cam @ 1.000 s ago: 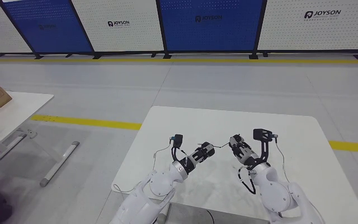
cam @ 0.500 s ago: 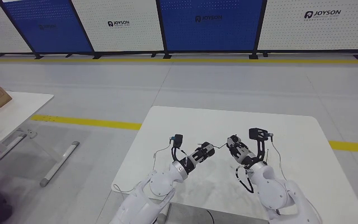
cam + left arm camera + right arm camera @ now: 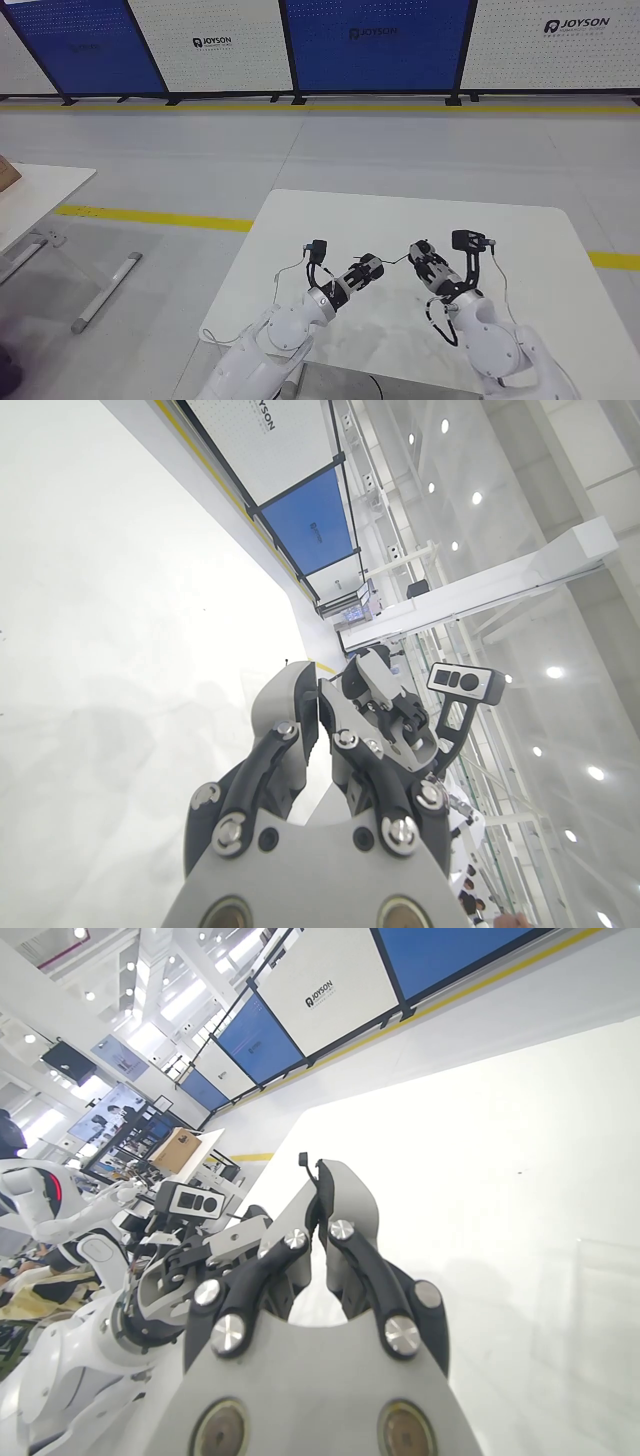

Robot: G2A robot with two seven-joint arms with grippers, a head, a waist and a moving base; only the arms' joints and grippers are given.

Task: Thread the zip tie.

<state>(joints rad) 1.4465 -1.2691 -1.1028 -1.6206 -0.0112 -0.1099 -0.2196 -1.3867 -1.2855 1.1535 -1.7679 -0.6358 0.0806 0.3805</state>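
Observation:
A thin black zip tie spans the short gap between my two grippers above the white table. My left gripper is shut on one end, and in the left wrist view its fingertips are pressed together. My right gripper is shut on the other end. In the right wrist view the zip tie's small square head sticks out past the right gripper, with the strap pinched between its pads. The two grippers face each other, almost tip to tip.
The white table's far edge and left edge border grey floor. A second white table stands far left. Blue and white partition panels line the back.
The right gripper shifted slightly toward the left gripper half a second ago and has come back to where it was. The left arm has stayed still.

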